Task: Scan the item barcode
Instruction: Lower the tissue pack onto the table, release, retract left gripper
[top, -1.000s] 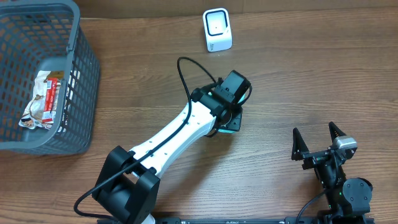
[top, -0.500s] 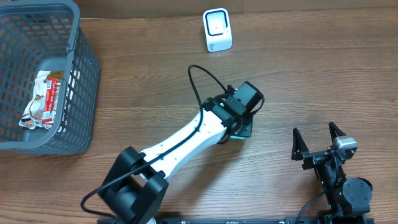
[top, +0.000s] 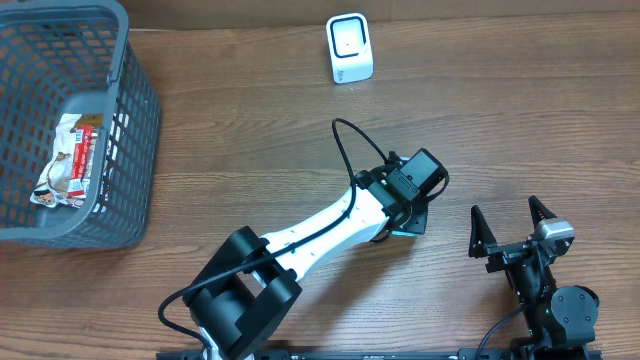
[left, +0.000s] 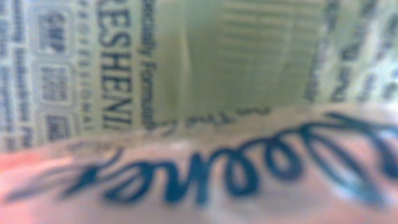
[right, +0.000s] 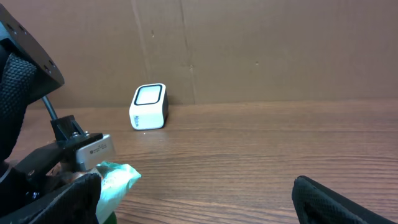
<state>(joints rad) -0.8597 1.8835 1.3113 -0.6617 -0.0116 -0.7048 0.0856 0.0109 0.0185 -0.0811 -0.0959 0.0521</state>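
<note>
The left hand (top: 406, 220) pinches a green packet (right: 115, 181) over the counter (top: 250, 130). The right hand (top: 508, 230) rests spread wide, well apart from the scanner (top: 349, 47).

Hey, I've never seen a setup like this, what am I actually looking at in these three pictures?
Two robot arms work at a wooden table. One picture looks down from above; the other two come from small cameras on each arm's wrist. The left gripper holds a green packet, so close that its printing fills the left wrist picture. The right gripper is open and empty. On the table stand a white barcode scanner and a grey basket with a snack wrapper inside.
</note>
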